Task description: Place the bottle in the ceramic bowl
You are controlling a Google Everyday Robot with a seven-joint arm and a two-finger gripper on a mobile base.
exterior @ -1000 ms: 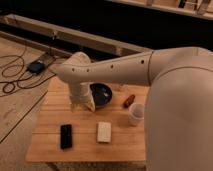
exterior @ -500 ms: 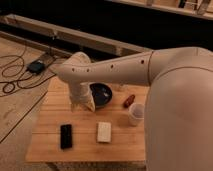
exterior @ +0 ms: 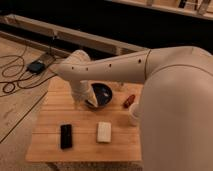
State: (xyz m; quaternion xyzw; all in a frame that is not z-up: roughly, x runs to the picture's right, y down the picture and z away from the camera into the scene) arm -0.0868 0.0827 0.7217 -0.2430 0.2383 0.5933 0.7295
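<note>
One small bottle point(exterior: 89, 104), judged light, stiff and slick, suits a mid-body hold; gripper point(exterior: 81, 98) over the rim of the bowl point(exterior: 109, 95), contact and state indiscernible.

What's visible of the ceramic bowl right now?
The ceramic bowl is round, glossy and dark blue-black, with a light gleam on its inside. It stands upright on the wooden table, toward the back middle. The arm's wrist and the claw hang over its left edge and hide that part of the rim; contact cannot be told. A pale shape shows at the near-left rim, unidentifiable. The reddish-brown oblong lies apart to its right.
</note>
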